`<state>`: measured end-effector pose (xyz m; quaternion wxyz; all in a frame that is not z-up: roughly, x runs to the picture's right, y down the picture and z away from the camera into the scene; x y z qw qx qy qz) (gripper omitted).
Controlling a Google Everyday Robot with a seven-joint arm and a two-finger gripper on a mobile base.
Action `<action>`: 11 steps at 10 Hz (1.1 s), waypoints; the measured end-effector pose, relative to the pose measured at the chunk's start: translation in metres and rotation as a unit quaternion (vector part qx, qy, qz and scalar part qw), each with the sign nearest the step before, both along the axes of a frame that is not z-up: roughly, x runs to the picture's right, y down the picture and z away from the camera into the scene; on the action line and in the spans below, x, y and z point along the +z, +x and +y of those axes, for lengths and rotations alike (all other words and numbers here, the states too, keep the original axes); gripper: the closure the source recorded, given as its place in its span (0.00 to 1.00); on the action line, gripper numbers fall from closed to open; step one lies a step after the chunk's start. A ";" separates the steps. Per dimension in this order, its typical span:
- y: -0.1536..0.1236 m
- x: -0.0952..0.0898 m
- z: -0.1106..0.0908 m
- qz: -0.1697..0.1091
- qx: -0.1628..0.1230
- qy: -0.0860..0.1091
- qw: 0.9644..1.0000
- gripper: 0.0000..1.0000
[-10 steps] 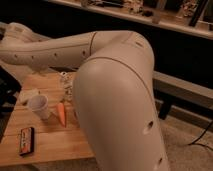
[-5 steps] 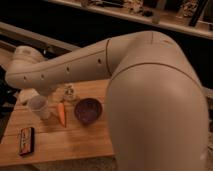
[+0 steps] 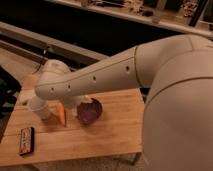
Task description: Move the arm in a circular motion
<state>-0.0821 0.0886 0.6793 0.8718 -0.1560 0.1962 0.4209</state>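
Observation:
The arm (image 3: 100, 75) fills the camera view. It is cream-white, with thick rounded segments and small dark screw holes. Its big elbow shell (image 3: 180, 110) covers the right side. The forearm reaches left over the wooden table (image 3: 115, 135) to a rounded joint (image 3: 50, 75) above the table's far left corner. I see the gripper's fingers below the forearm.
On the table stand a white cup (image 3: 39, 106), an orange carrot-like piece (image 3: 61, 114), a purple bowl (image 3: 90, 110) and a dark flat packet (image 3: 26, 140) near the front left. A dark object (image 3: 7, 90) sits at the left edge. A long counter (image 3: 150, 20) runs along the back.
The elbow has swung to the right and the forearm now lies lower across the table. The purple bowl and more tabletop have come into view.

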 end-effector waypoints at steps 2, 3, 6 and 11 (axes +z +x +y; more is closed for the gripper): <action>0.052 0.012 -0.007 0.053 0.054 0.006 0.997 0.35; 0.075 0.016 -0.014 0.077 0.079 0.011 0.994 0.35; 0.167 0.018 -0.078 0.173 0.175 0.062 0.967 0.35; 0.114 0.008 -0.193 0.147 0.189 0.168 0.956 0.35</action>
